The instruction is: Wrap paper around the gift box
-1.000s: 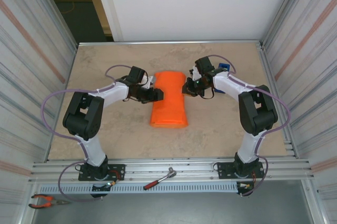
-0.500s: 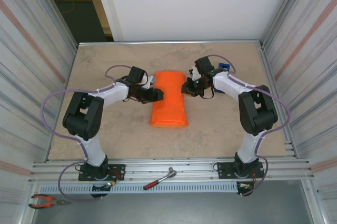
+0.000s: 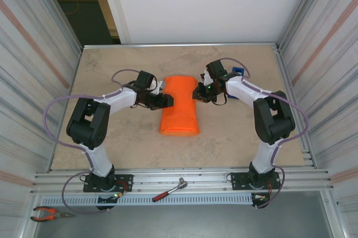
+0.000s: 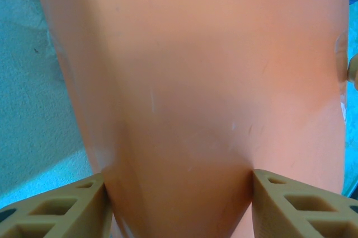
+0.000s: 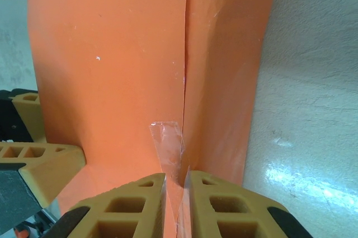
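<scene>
Beige table (image 3: 112, 143), mid-span: the paper (image 3: 180, 106) is tubed, gift box likely hidden inside, left gripper (image 3: 166, 101) clamps its sides, right gripper (image 3: 197, 93) pinches the seam by the tape (image 5: 166, 147); you're sealing, so next press tape flat w/o shifting.

Beige table (image 3: 112, 148) carries orange paper (image 3: 180, 109) (folded), blue dispenser (image 3: 237, 71) far right.

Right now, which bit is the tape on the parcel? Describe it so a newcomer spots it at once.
Start at the paper, the orange parcel mid-table between the arms. In the right wrist view, follow its lengthwise seam down toward the right gripper. Just above the fingertips sits the tape, a small clear strip, glossy and see-through against the matte orange.
</scene>
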